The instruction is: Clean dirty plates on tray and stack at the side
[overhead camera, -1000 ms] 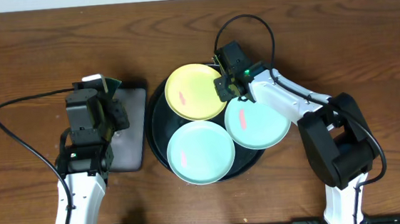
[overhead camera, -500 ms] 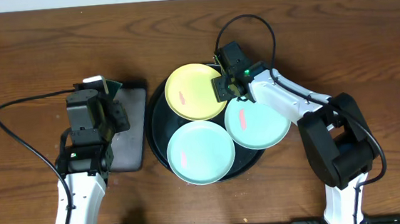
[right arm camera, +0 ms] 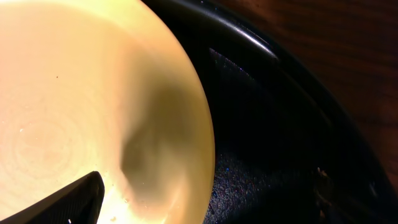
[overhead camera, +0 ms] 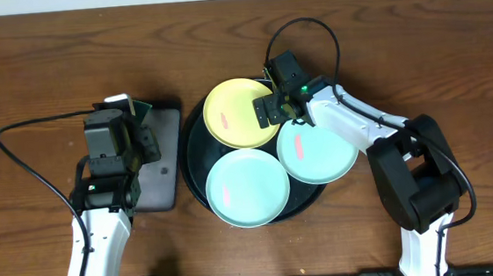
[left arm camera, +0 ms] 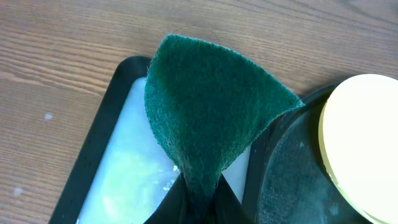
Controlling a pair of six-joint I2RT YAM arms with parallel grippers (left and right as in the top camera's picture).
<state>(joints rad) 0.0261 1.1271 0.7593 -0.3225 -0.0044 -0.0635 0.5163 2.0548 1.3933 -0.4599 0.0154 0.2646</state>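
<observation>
On the round black tray point(overhead camera: 195, 173) sit 1 yellow plate point(overhead camera: 231, 114) at 12 o'clock and 2 mint plates point(overhead camera: 247, 187) point(overhead camera: 318, 154) at 6 and 4 o'clock, the latter overhanging the rim. The right arm reaches in at 3 o'clock. The right end effector point(overhead camera: 271, 110), spread wide, hangs at the yellow plate's 3 o'clock edge. The left end effector point(left arm camera: 198, 199) pinches 1 green sponge point(left arm camera: 208, 124).

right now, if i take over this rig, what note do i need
Left tool: shut on the green scouring pad, above the rectangular black tray.
Right tool: open, holding nothing, over the yellow plate near its right rim.
Things: yellow plate at the back of the round black tray, front mint plate, right mint plate at the tray's right edge.
Done: nothing yet. Each plate shows a red smear and none is stacked aside.
Left: wipe all three, then stack them beside the tray.
</observation>
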